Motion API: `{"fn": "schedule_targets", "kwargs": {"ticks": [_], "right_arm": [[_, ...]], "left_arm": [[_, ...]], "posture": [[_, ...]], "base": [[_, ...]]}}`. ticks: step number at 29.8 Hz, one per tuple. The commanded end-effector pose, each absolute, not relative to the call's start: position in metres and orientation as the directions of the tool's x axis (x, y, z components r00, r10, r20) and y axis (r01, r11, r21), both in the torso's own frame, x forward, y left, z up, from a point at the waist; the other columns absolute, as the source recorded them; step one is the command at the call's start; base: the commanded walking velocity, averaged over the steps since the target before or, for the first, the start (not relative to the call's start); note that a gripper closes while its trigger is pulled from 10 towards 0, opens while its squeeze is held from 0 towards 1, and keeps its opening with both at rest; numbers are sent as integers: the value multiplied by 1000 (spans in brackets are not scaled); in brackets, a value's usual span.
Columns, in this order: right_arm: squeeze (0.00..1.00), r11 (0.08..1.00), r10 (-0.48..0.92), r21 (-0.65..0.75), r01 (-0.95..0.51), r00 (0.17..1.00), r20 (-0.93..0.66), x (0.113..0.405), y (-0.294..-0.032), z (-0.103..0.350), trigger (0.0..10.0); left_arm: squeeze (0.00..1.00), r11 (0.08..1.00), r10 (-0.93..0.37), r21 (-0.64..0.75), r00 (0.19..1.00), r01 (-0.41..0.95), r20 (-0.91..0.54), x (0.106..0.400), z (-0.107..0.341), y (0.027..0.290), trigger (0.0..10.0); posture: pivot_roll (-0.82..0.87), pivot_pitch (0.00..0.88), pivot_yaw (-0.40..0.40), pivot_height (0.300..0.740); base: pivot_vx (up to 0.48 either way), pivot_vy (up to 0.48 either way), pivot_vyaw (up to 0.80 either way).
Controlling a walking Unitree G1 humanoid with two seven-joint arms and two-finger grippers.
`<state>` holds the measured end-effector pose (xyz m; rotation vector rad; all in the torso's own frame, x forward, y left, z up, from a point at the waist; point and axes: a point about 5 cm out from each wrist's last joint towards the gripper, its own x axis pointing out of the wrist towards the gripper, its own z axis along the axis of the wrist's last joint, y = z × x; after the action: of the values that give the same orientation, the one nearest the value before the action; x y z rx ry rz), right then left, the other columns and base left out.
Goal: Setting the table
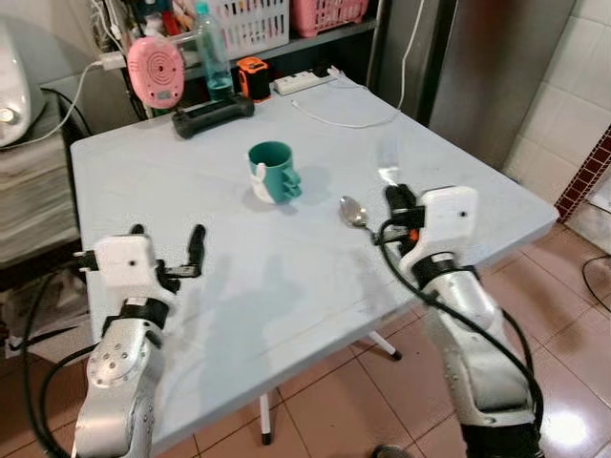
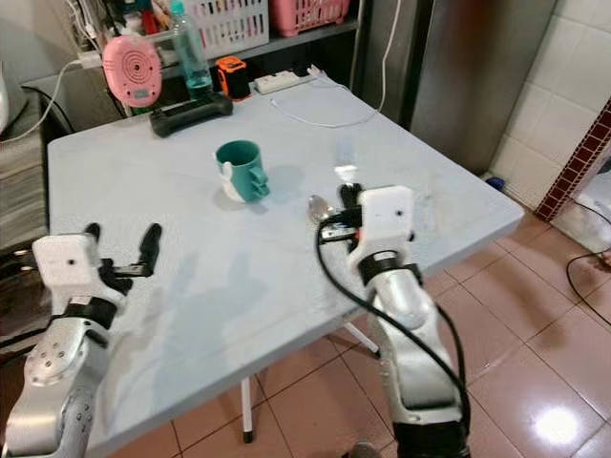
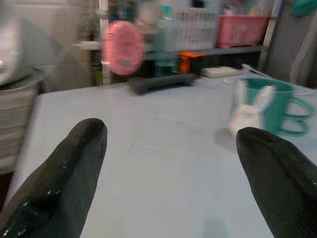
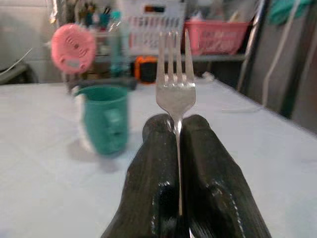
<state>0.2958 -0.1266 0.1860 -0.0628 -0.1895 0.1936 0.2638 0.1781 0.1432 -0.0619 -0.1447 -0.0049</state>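
Observation:
A teal mug with a white rabbit figure stands near the middle of the pale blue table. A metal spoon lies to the mug's right. My right gripper hovers just right of the spoon, shut on a fork whose tines point forward past the fingertips. My left gripper is open over the table's left front part, well short of the mug, with nothing between its fingers.
Along the table's far edge stand a pink round device, a water bottle, a black bar-shaped object, an orange box and a power strip with a white cable. Tiled floor lies to the right.

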Motion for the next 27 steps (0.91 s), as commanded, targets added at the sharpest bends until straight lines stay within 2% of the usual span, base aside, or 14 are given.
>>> {"fn": "schedule_targets", "kwargs": {"ticks": [1,15,27], "right_arm": [[0,973,231,-67,-222,955,187,295,-117,186,10000],[0,965,262,-56,-256,948,182,297,-110,183,10000],[0,964,265,-52,-260,947,184,298,-110,182,10000]], "left_arm": [[0,999,44,-39,990,-39,134,262,142,189,10000],[0,998,65,-29,988,-61,140,259,140,189,10000],[0,997,71,-21,988,-69,139,259,140,189,10000]], "posture": [[-94,91,106,740],[-73,85,99,740],[-70,88,102,740]], "base": [[0,480,800],[0,480,776],[0,480,0]]}}
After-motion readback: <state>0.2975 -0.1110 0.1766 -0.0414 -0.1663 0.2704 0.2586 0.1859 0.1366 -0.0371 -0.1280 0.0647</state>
